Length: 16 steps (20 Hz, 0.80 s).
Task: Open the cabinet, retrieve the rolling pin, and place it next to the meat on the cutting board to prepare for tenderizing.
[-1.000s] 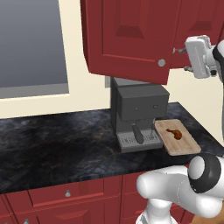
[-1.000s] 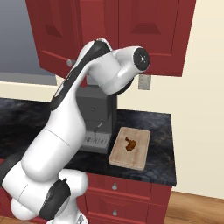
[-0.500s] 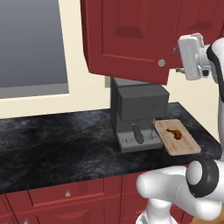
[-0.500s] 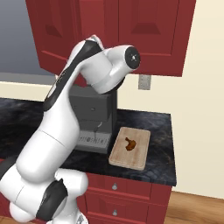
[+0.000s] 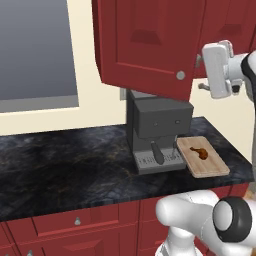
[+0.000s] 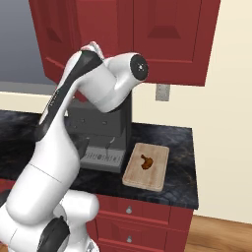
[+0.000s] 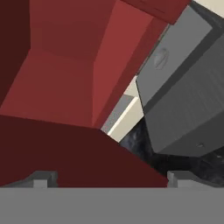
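Dark-red wall cabinet with raised-panel doors [image 5: 145, 45]: one door stands swung partly out, small round silver knob [image 5: 180, 75] at its lower corner. Rolling pin not sighted; judged to be inside, on the shelf.

Pincer [image 5: 204, 74] up beside the door's free edge, near the knob, not touching it that I can tell. The hand view shows its two tips [image 7: 41, 178] set wide apart with nothing between them, looking past red panels down at the grey box-shaped coffee machine [image 5: 159, 132].

Flat light tan wooden cutting board [image 5: 202, 156] lies on the black marbled table [image 5: 75, 165] just beside the coffee machine. Small reddish-brown drumstick-shaped meat [image 5: 199, 151] sits on the board, leaving bare wood alongside it.

Handling, by judgement: the door is stiff and hinged and needs to go wider, by knob or edge. A wooden pin should be rigid, light and smooth, and apt to roll. Best taken across the middle of the barrel; a tapered handle would let it tip.
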Tool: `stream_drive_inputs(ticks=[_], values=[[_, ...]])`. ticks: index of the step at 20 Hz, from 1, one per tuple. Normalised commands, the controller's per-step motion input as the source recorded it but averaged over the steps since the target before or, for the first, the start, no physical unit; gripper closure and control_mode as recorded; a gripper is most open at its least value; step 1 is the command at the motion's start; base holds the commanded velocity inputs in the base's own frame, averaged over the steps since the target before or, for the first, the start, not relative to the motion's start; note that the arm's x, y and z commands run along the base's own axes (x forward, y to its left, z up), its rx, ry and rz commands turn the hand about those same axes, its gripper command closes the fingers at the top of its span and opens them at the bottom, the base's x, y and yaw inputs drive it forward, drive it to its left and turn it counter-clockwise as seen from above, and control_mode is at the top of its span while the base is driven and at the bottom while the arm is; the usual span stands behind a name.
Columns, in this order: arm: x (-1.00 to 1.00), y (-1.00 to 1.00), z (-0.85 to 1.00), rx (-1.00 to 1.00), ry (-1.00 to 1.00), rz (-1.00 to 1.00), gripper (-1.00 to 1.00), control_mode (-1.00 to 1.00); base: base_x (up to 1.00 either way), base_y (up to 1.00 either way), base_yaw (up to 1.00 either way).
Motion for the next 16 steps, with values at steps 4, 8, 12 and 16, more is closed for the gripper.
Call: stream_drive_inputs(ticks=[4,8,12,16], values=[[-0.89,0.52,0.00,0.03,0.00,0.10,-1.00,-1.00,0.00,0.00,0.00],[-0.63,0.79,0.00,0.03,0.00,0.14,-1.00,-1.00,0.00,0.00,0.00],[-0.46,1.00,-0.03,0.00,0.04,0.18,-1.00,-1.00,0.00,0.00,0.00],[-0.30,0.99,-0.04,0.00,0.07,0.20,-1.00,-1.00,0.00,0.00,0.00]])
